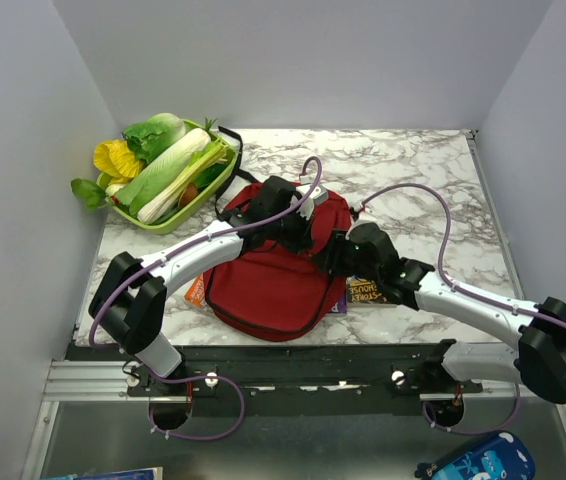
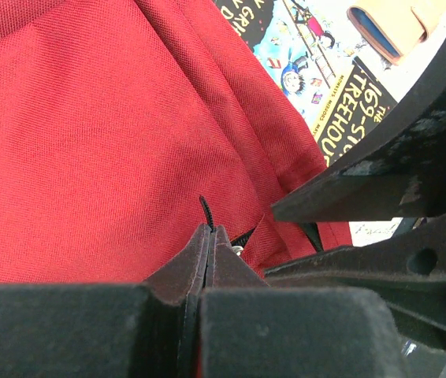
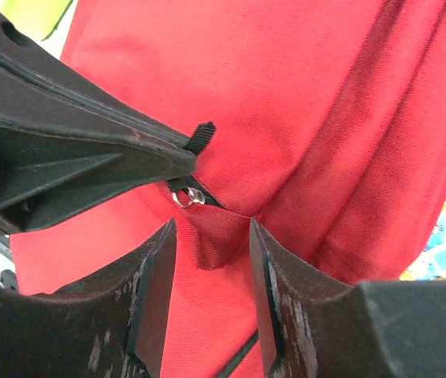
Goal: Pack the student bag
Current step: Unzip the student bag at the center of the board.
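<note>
The student bag, dark red, lies flat on the marble table between both arms. My left gripper is shut on the bag's black zipper pull, whose tip sticks out past the closed fingertips. In the right wrist view the same pull pokes from the left fingers, with a small metal ring just below. My right gripper stands open, its jaws on either side of a raised fold of red fabric beside the zipper, with a gap on each side. In the top view the two grippers meet over the bag's right upper part.
A colourful book lies against the bag's right side, also in the left wrist view with a tan object beyond it. An orange item peeks out at the bag's left. A green basket of vegetables stands at the back left.
</note>
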Action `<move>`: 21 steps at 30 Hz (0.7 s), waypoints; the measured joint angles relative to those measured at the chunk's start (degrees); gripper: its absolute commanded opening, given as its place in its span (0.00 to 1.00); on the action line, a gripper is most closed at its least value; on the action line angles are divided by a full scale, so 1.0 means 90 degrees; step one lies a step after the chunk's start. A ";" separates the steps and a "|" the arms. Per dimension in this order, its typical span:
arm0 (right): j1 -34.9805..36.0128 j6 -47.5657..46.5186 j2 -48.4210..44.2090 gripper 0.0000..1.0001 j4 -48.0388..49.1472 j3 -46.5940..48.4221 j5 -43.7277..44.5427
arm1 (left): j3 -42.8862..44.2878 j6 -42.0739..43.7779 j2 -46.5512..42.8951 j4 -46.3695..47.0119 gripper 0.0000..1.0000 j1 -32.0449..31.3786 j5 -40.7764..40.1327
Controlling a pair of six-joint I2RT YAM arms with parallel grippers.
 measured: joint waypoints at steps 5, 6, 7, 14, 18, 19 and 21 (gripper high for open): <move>0.0083 0.0053 0.0253 0.43 0.0248 0.0032 -0.0090 | 0.0000 0.0000 0.0000 0.0002 0.00 0.0000 0.0000; 0.0095 0.0061 0.0296 0.42 0.0255 0.0032 -0.0092 | 0.0000 0.0000 0.0000 0.0002 0.00 0.0000 0.0000; 0.0107 0.0083 0.0333 0.41 0.0253 0.0032 -0.0092 | 0.0000 0.0002 0.0000 0.0000 0.00 0.0000 0.0000; 0.0209 0.0158 0.0359 0.46 0.0223 0.0032 -0.0078 | 0.0000 0.0002 0.0000 -0.0005 0.00 0.0000 0.0000; 0.0279 0.0204 0.0355 0.56 0.0022 0.0034 -0.0053 | 0.0000 0.0002 0.0000 -0.0005 0.00 0.0000 0.0000; 0.0304 0.0219 0.0355 0.57 -0.0085 0.0041 -0.0036 | 0.0000 0.0002 0.0000 0.0000 0.00 0.0000 0.0000; 0.0350 0.0270 0.0355 0.57 -0.0299 0.0066 0.0029 | 0.0000 0.0005 0.0000 0.0012 0.00 0.0000 0.0000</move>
